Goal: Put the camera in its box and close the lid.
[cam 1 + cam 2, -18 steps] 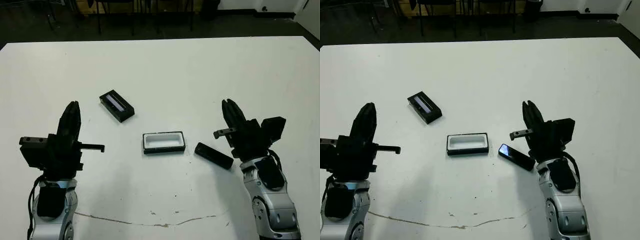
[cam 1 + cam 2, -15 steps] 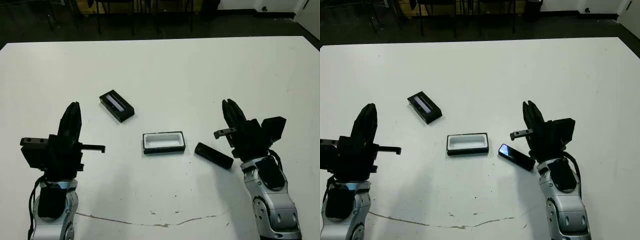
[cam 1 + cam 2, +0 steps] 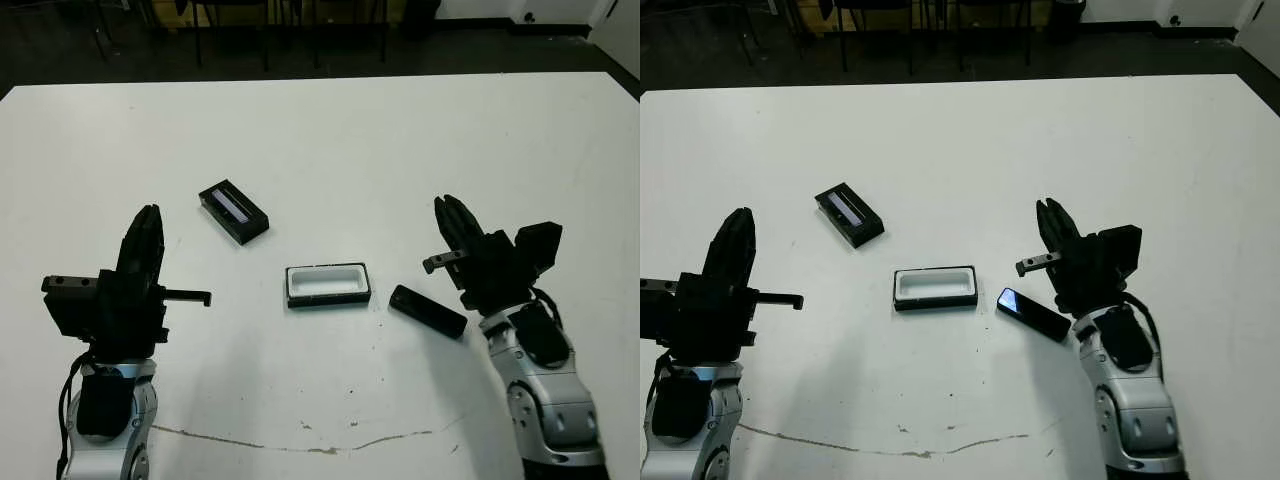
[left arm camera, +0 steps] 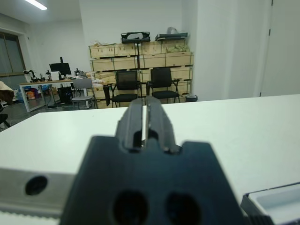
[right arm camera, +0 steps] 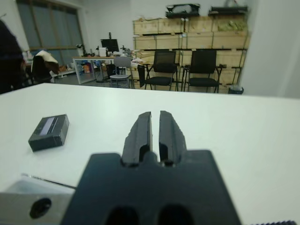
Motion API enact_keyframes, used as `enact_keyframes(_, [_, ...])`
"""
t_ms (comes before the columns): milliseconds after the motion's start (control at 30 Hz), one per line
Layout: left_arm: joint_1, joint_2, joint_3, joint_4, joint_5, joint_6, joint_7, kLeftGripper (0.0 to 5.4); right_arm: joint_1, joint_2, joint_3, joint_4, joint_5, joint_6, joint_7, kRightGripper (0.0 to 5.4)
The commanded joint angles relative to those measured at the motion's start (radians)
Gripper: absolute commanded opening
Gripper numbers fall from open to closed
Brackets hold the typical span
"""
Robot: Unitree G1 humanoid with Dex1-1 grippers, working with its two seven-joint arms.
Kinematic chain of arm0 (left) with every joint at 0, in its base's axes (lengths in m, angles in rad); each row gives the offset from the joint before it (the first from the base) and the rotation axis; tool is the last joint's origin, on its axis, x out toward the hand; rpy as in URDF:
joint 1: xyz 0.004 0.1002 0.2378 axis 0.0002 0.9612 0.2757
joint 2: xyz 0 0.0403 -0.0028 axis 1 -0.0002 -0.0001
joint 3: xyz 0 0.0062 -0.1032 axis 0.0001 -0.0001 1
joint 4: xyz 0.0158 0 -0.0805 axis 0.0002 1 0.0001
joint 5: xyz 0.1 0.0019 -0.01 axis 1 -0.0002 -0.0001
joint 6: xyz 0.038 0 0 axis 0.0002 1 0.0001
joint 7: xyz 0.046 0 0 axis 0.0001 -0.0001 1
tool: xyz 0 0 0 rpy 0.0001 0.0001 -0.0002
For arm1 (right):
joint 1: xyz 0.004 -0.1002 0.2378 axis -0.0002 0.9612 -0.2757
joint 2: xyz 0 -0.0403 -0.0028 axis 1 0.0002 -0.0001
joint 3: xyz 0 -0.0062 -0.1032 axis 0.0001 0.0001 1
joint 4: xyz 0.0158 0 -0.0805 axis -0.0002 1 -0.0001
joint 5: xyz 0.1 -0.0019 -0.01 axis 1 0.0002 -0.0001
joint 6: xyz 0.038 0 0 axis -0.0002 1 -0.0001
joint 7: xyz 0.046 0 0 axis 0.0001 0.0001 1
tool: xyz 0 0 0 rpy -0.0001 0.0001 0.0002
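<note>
The camera (image 3: pixel 427 311), a slim black bar with a bluish shiny spot at its left end (image 3: pixel 1007 298), lies flat on the white table just right of the box (image 3: pixel 327 298). The box is a shallow white-lined tray and holds nothing. The lid (image 3: pixel 233 211), black with a pale stripe, lies apart from it at the far left, also visible in the right wrist view (image 5: pixel 49 132). My right gripper (image 3: pixel 446 205) hovers shut just beyond and right of the camera, touching nothing. My left gripper (image 3: pixel 149 213) is shut and empty, well left of the box.
A thin dark crack-like line (image 3: pixel 300 440) runs along the table near its front edge. Black chairs (image 3: pixel 230 25) stand on the dark floor beyond the far edge. In the left wrist view a corner of the box (image 4: pixel 276 204) shows.
My right gripper has shifted slightly left and away from me, turning a little. The left gripper, camera, box and lid have not moved.
</note>
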Motion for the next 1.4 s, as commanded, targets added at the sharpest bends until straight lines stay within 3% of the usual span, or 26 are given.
enact_keyframes(33, [0.052,0.000,0.001,-0.016,-0.009,0.007,-0.003,0.01,0.000,-0.074,-0.038,-0.002,0.035,0.019,0.068,0.00])
enact_keyframes(300, [0.066,-0.003,-0.009,-0.045,-0.009,0.031,-0.006,0.01,-0.037,-0.205,-0.098,0.054,0.119,0.028,0.225,0.00])
enact_keyframes(567, [0.050,0.001,-0.012,-0.037,-0.011,0.048,-0.011,0.00,-0.073,-0.340,-0.106,0.108,0.218,0.152,0.399,0.10])
enact_keyframes(733, [0.044,-0.003,-0.016,-0.030,0.001,0.050,-0.003,0.00,-0.116,-0.392,-0.099,0.198,0.289,0.212,0.529,0.75])
enact_keyframes(900, [0.048,-0.006,-0.015,-0.030,0.001,0.043,-0.003,0.00,-0.131,-0.428,-0.087,0.252,0.282,0.207,0.612,1.60])
enact_keyframes(1400, [0.033,0.002,-0.002,-0.018,-0.006,0.041,-0.013,0.00,-0.097,-0.432,-0.088,0.301,0.278,0.185,0.705,4.19])
